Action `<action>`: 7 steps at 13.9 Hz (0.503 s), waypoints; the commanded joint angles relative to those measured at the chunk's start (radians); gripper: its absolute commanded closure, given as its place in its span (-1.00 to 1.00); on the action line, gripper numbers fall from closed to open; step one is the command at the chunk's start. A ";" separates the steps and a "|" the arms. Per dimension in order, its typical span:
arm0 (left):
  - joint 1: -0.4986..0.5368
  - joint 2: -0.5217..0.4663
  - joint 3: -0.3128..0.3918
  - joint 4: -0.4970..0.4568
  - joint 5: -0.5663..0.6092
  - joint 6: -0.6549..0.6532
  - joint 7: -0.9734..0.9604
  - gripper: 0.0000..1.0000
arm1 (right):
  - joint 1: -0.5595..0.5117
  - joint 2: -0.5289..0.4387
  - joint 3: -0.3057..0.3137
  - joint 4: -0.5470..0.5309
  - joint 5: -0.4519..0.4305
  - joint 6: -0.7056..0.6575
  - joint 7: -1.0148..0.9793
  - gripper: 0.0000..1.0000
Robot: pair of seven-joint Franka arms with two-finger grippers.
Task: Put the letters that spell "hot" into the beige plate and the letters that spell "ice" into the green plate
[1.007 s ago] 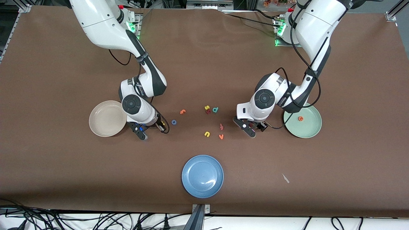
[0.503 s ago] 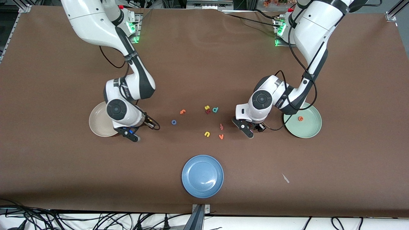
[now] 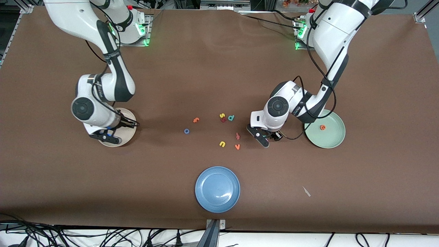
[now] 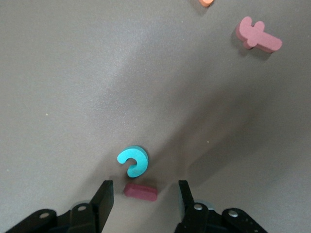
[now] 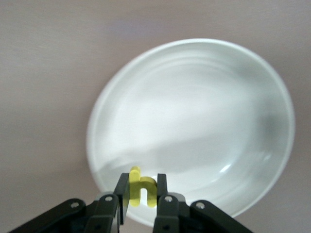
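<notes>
my right gripper [image 5: 142,190] is pinched tight on the yellow h [image 5: 141,187], up over the rim of the beige plate [image 3: 127,134]. my left gripper [image 4: 145,194] is low over the table beside the green plate [image 3: 334,138], fingers [image 4: 103,195] spread apart with the dark red i [image 4: 141,191] lying between them, not gripped, and the teal c [image 4: 133,160] just beside it. the orange e [image 3: 322,127] already sits in the green plate. the blue o [image 3: 186,131] lies on the table between the plates, the orange t [image 3: 196,119] near it.
</notes>
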 commanded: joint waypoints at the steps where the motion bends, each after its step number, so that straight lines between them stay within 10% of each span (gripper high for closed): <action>1: 0.001 0.005 0.000 -0.002 0.038 0.013 -0.004 -0.16 | 0.005 -0.050 -0.038 -0.132 0.025 0.123 -0.173 1.00; 2: 0.003 0.005 0.000 -0.004 0.038 0.013 -0.004 -0.11 | 0.004 -0.045 -0.039 -0.154 0.036 0.169 -0.200 0.46; 3: 0.001 0.005 0.000 -0.005 0.038 0.013 -0.004 -0.10 | 0.002 -0.039 -0.039 -0.151 0.060 0.172 -0.195 -0.94; 5: 0.001 0.005 0.000 -0.005 0.038 0.013 -0.004 -0.02 | 0.010 -0.045 -0.031 -0.131 0.102 0.142 -0.163 -1.00; 7: 0.000 0.005 0.000 -0.004 0.038 0.013 -0.005 0.61 | 0.036 -0.044 -0.026 -0.062 0.102 0.047 -0.055 -1.00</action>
